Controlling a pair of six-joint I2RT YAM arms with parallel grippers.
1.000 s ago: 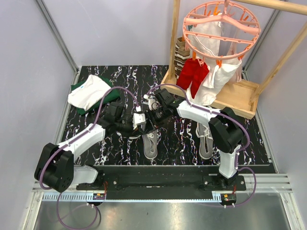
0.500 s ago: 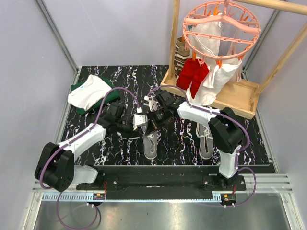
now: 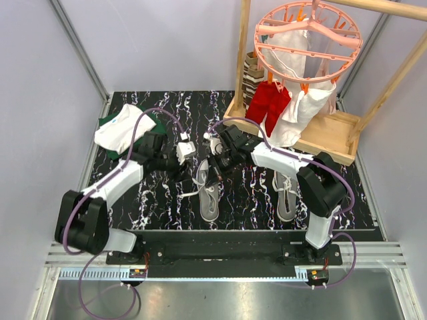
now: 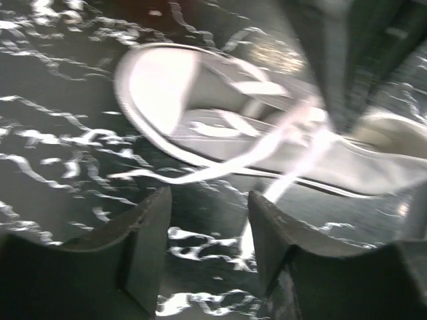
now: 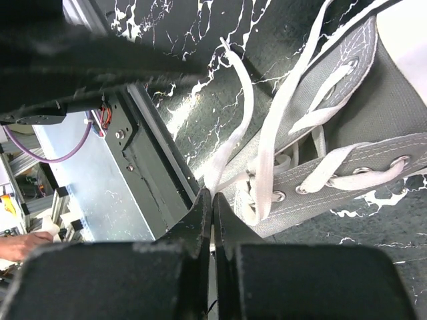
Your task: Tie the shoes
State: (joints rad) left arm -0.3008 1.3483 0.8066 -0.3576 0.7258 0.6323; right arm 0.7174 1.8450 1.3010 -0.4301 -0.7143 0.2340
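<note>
Two grey canvas shoes with white soles lie on the black marbled table: the left shoe (image 3: pixel 209 198) in the middle and the right shoe (image 3: pixel 287 195) farther right. My right gripper (image 5: pixel 212 197) is shut on a white lace (image 5: pixel 241 113) of the left shoe (image 5: pixel 353 127), pinching it just beside the eyelets. In the top view the right gripper (image 3: pixel 216 165) hangs over that shoe's tongue. My left gripper (image 4: pixel 208 223) stands open with nothing between its fingers. It is a short way left of the shoe (image 4: pixel 220 120), and a loose lace (image 4: pixel 200 172) trails ahead of it.
Folded white and green clothes (image 3: pixel 123 127) lie at the back left. A wooden rack (image 3: pixel 320 133) with a pink round hanger (image 3: pixel 308 33) and hanging red and white garments stands at the back right. A black rail (image 3: pixel 220 250) runs along the near edge.
My left gripper has opened, let go of the lace and drawn back to the left. The right gripper has shut on the lace over the left shoe.
</note>
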